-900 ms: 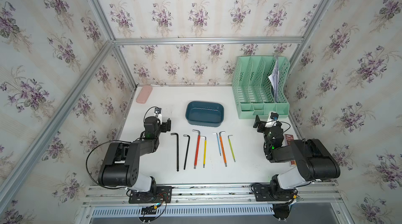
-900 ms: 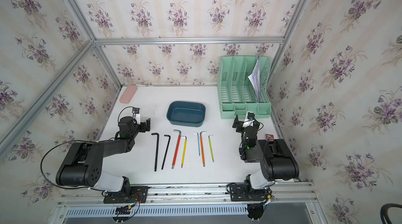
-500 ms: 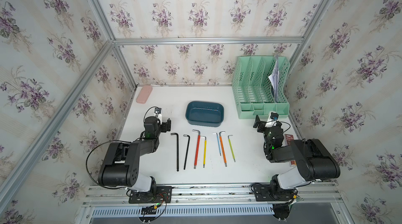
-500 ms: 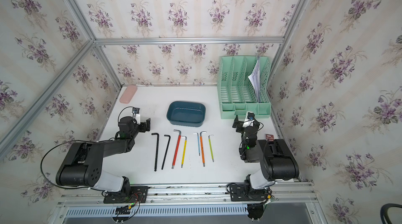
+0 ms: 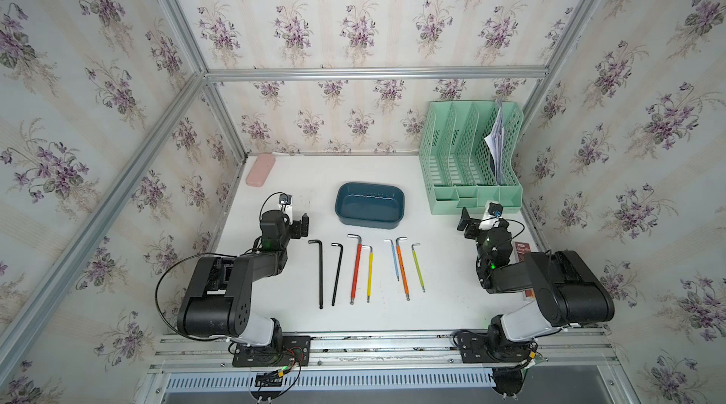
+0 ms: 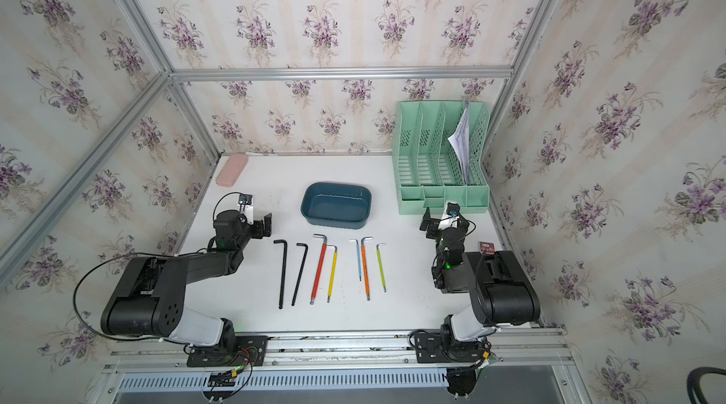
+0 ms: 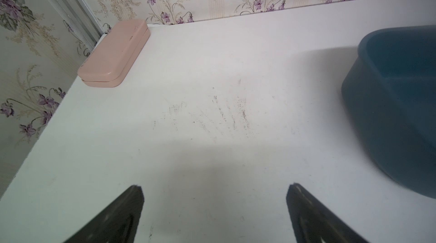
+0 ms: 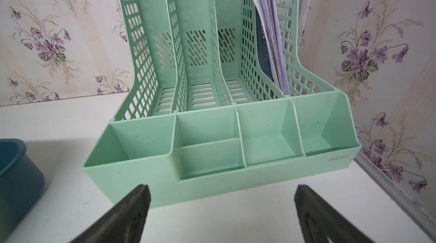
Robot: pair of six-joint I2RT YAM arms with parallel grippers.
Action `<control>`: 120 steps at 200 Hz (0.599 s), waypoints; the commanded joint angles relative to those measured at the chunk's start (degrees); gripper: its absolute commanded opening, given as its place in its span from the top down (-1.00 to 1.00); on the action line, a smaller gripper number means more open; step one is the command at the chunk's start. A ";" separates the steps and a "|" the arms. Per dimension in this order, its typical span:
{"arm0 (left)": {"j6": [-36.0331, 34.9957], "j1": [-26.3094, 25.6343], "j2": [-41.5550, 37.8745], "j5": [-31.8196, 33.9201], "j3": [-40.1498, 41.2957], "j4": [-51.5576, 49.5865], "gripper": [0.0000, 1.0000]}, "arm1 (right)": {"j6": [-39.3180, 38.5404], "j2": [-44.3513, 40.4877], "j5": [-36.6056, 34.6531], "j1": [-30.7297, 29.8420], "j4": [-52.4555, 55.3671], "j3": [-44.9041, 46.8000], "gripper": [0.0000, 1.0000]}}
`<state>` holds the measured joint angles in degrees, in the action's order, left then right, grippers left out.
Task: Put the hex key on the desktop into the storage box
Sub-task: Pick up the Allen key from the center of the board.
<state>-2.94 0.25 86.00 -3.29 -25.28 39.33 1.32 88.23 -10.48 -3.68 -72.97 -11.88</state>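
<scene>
Hex keys (image 5: 369, 272), seven in a row on the desktop (image 5: 444, 304), were all untouched, so the first pick was not yet begun. Left gripper (image 7: 214, 189) and right gripper (image 8: 220, 189) both had jaws wide apart, holding nothing. The keys lay between the two; the empty storage box (image 5: 369, 224) sat just beyond them. Next move, likely: lower one gripper astride a thin shaft.

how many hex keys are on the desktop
7, in a row on the desktop in front of the storage box: black, black, red, yellow, blue, orange, green. None seem hidden.
</scene>
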 commanded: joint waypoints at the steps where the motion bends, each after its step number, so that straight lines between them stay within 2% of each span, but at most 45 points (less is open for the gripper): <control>1: 1.35 0.01 -0.98 3.19 -0.86 -0.64 -0.98 | 0.08 -0.12 0.14 0.01 -0.89 -0.42 -1.00; 21: 4.16 -0.01 -4.42 10.00 -4.54 -10.36 -0.98 | 0.09 -0.10 0.19 -0.01 -0.90 -0.34 -1.00; 46: 7.51 -0.07 -9.05 15.22 -8.66 -21.74 -0.99 | -0.02 -0.57 -0.36 -0.01 -1.20 -0.41 -1.00; 62: 12.44 0.01 -11.28 19.73 -11.18 -29.08 -0.98 | 1.22 -4.13 -3.29 -0.09 7.11 -3.30 -1.00; 74: 16.99 0.08 -12.38 22.15 -14.19 -36.57 -0.98 | 4.05 -6.80 -6.41 -0.11 20.30 -8.54 -1.00; 92: 21.24 0.06 -13.72 19.58 -17.82 -44.61 -0.98 | 7.96 -7.29 -10.31 -0.13 38.65 -17.26 -1.00; 108: 23.00 0.01 -15.33 13.22 -18.48 -46.79 -0.98 | 12.30 -8.29 -13.36 -0.18 46.90 -20.42 -1.00; 120: 25.15 0.06 -16.62 9.89 -19.01 -48.96 -0.98 | 14.16 -10.09 -12.11 -0.18 51.33 -21.26 -1.00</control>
<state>14.96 0.34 71.40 13.74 -43.05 0.95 8.01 80.47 -18.65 -3.75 -42.46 -30.52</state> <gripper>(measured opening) 0.992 0.998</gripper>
